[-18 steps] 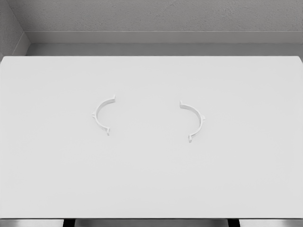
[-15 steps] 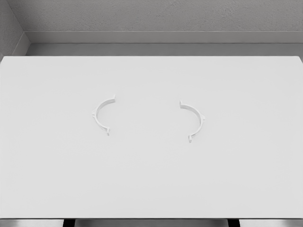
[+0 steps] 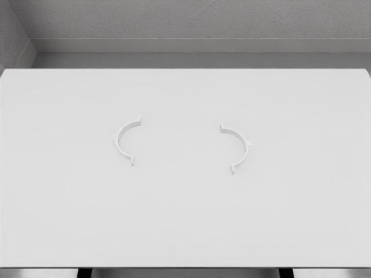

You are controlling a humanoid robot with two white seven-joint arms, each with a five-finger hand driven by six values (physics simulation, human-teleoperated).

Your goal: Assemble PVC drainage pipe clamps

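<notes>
Two white half-ring clamp pieces lie flat on the white table. The left clamp half curves like a "C", its open side facing right. The right clamp half mirrors it, its open side facing left. They lie well apart, a wide gap of bare table between their ends. Neither arm nor hand shows in the head view.
The table's far edge meets a grey wall with a ledge along its base. The front edge of the table runs along the bottom of the picture, with dark frame parts below it.
</notes>
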